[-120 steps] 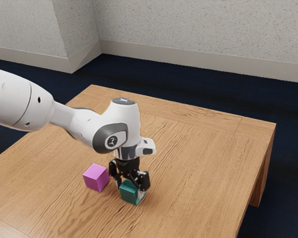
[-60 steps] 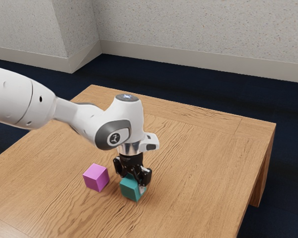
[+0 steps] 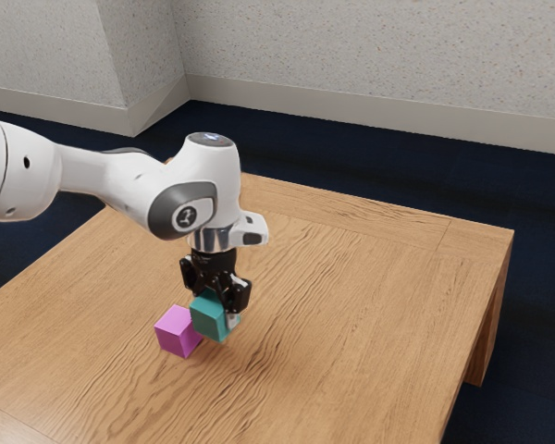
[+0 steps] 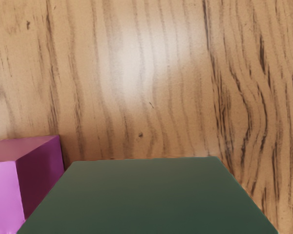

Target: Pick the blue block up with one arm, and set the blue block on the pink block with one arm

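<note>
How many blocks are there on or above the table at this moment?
2. The pink block sits on the table. The blue block is gripped in the claw, close beside it toward the exterior view's right. No others seem hidden.
</note>
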Motion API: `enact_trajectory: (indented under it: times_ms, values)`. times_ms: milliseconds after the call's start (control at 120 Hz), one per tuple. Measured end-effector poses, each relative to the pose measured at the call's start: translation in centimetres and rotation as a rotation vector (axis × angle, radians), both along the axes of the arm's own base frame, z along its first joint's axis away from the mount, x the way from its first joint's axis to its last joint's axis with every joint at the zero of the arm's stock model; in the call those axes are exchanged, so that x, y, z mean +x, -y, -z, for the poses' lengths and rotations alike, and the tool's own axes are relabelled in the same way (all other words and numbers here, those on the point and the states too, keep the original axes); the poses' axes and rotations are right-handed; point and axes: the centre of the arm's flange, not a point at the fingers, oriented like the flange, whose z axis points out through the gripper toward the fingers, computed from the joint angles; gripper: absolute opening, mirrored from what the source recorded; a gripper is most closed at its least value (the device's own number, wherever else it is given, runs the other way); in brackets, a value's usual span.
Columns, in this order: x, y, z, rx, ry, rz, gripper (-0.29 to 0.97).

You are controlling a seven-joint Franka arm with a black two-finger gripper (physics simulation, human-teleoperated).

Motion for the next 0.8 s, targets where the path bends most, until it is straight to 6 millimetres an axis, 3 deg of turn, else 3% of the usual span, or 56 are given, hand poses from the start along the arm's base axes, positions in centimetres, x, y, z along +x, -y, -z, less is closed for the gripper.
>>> enact_trajectory:
  times_ms: [225, 683, 800]
  values:
    - [0.0, -3.9, 0.1, 0.000, -0.044, -0.002, 0.38]
    - [0.3, -8.6, 0.1, -0.015, -0.078, 0.022, 0.38]
    - [0.3, -8.8, 0.3, -0.020, -0.085, 0.036, 0.38]
